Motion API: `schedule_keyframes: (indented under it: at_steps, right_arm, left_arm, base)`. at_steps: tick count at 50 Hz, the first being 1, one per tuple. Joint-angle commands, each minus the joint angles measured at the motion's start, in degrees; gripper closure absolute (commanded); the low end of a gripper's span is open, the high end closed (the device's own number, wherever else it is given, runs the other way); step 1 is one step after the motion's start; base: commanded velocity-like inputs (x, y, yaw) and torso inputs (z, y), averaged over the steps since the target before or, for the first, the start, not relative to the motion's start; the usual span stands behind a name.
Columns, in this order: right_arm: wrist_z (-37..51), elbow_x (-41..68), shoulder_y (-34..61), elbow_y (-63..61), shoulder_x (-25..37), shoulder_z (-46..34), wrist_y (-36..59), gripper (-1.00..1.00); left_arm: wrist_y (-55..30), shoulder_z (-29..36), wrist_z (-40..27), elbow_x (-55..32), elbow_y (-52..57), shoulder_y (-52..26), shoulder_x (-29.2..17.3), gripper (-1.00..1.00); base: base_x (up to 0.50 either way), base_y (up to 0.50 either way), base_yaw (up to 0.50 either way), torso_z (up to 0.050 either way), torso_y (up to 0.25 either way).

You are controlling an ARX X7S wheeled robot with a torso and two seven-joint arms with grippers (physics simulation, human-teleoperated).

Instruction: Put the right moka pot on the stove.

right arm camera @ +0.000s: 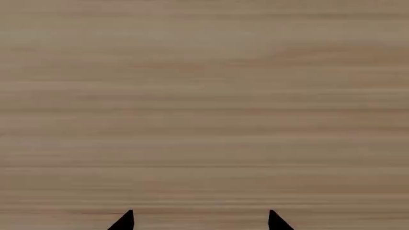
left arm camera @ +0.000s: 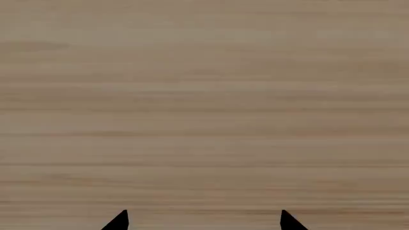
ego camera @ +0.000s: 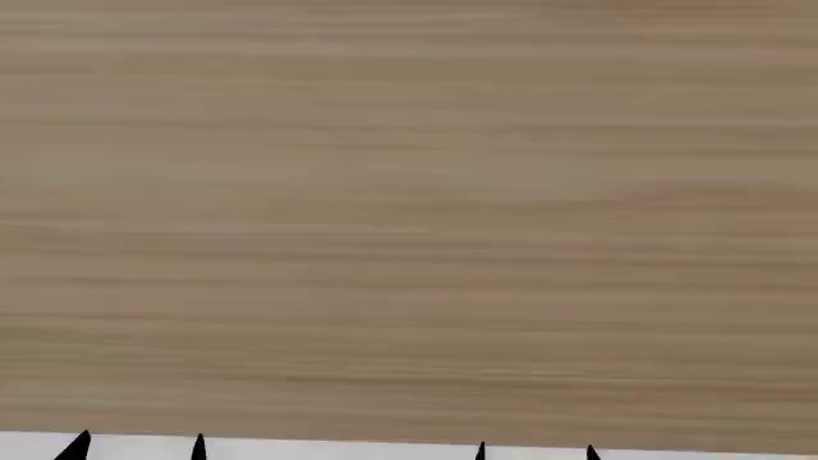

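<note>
The counter's wooden front panel fills every view, with only a white strip along its lower edge in the head view. Neither the right moka pot nor the stove shows anywhere, so where they stand cannot be told. The left hand [ego camera: 141, 447] and right hand [ego camera: 535, 450] hang low at that edge, fingers spread wide and empty, probably parked before any reach

Right pincer [right arm camera: 200, 220] tips spread apart in front of the counter's bare wood panel [right arm camera: 204, 105].
</note>
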Motion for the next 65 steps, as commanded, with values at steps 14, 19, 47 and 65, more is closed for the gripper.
schedule_keyframes:
  at_steps: [14, 19, 47, 65]
  right_arm:
    - [1.7, 2.7, -1.3, -0.6, 2.9, -4.1, -3.1, -1.0]
    - [2.2, 2.8, -1.6, -0.5, 3.4, -5.0, -3.5, -1.0]
    - [4.4, 4.3, -1.7, -1.0, 5.6, -7.5, -4.2, -1.0]
    - [6.0, 4.4, -1.6, -1.7, 6.6, -9.1, -3.4, -1.0]
  left_arm:
    - [1.2, 2.8, -2.3, -4.3, -0.1, 0.4, -2.7, -1.0]
    - [1.6, 3.4, -2.1, -5.6, 0.0, 0.5, -3.3, -1.0]
    - [1.8, 5.8, -4.5, -7.2, -0.2, 0.3, -5.4, -1.0]
    - [2.6, 7.0, -5.4, -8.6, -0.3, 0.3, -6.4, -1.0]
  base:
    - [0.0, 0.0, 0.0, 0.003, 0.0]
    - [0.0, 0.0, 0.0, 0.03, 0.018]
    - [0.0, 0.0, 0.0, 0.035, 0.028]
    - [0.0, 0.0, 0.0, 0.037, 0.028]
